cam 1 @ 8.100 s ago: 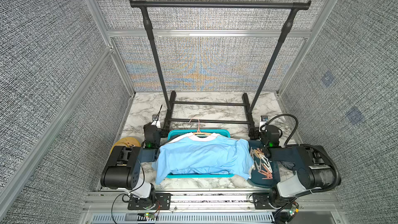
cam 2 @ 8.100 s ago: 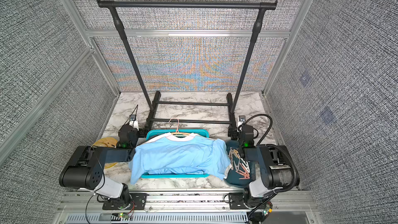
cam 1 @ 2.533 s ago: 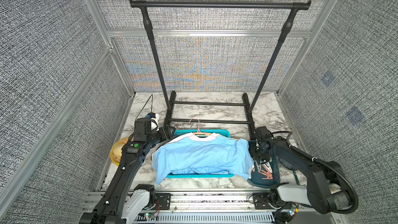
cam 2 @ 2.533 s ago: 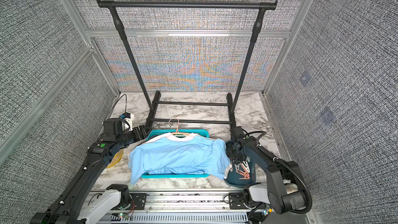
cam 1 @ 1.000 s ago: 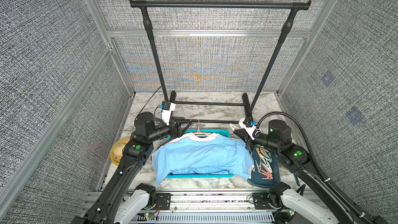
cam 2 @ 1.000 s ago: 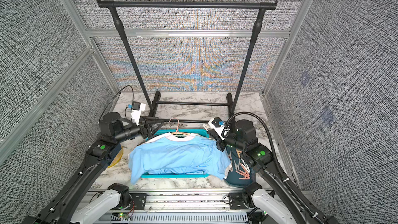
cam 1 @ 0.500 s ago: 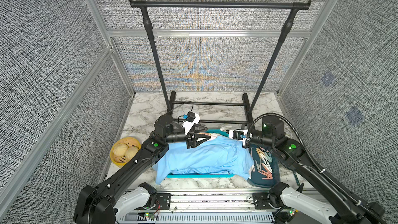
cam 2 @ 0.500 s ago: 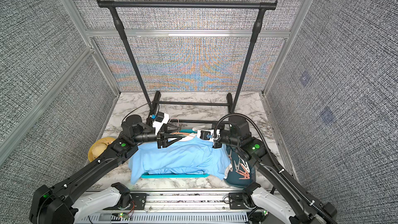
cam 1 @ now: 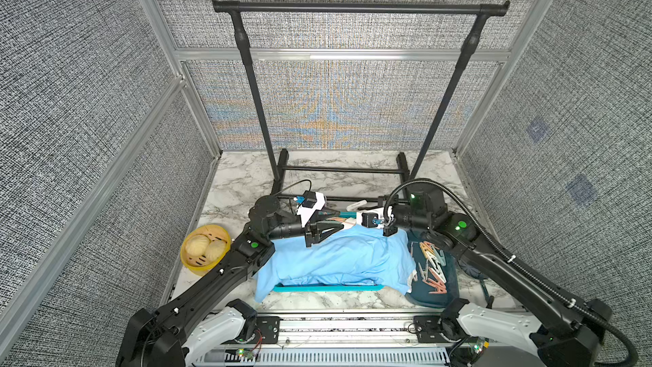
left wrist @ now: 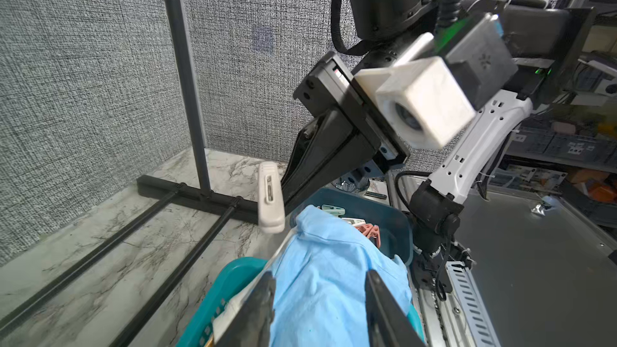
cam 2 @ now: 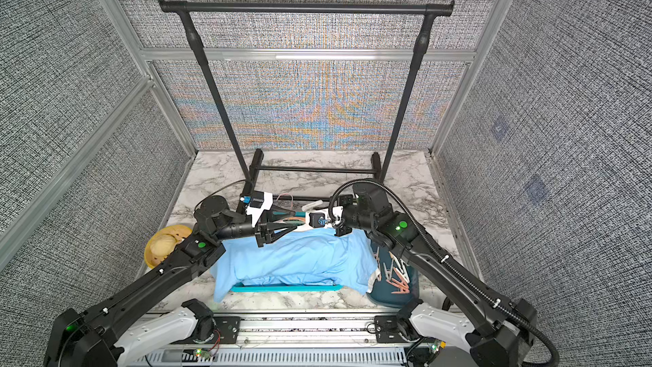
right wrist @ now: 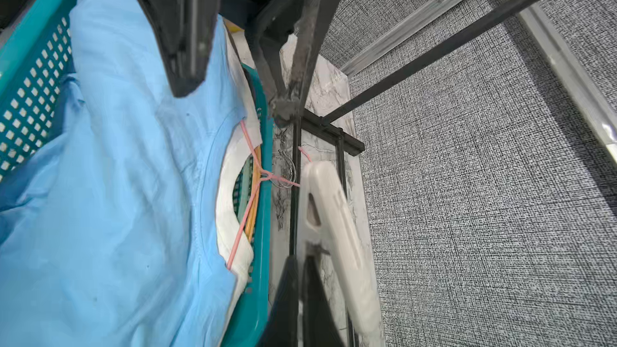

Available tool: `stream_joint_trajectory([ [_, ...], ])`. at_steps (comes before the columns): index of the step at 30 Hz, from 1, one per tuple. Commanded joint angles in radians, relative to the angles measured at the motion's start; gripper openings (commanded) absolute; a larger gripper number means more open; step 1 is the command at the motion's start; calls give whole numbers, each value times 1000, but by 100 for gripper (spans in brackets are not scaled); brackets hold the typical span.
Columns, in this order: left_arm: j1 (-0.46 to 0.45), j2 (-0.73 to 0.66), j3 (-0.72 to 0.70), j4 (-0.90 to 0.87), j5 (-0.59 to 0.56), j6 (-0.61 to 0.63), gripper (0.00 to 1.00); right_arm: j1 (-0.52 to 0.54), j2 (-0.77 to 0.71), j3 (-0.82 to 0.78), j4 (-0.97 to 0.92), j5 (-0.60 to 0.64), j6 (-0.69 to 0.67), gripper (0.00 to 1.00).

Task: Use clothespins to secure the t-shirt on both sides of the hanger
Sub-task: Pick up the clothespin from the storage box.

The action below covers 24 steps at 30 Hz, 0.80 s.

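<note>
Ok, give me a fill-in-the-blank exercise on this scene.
1. The right gripper is shut on a clothespin coloured ____.
2. The t-shirt is light ____.
3. The hanger in its neck is ____.
4. More clothespins lie in a tray on the robot's ____ side.
Missing words: white; blue; pink; right.

Top views high overhead, wrist views close, sharing t-shirt (left wrist: 334, 278)
</note>
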Motion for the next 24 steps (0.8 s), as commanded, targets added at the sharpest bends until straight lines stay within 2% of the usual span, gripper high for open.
stream_joint_trajectory([
  [1, 0, -3, 0, 7, -8, 51, 43, 20, 10, 19, -38, 20, -28, 0],
  [13, 0, -17, -5, -17, -62, 97, 40, 94, 57, 73, -66, 66, -1, 0],
  [24, 1, -18, -2, -25, -61, 128, 35, 130, 87, 87, -50, 81, 6, 0],
])
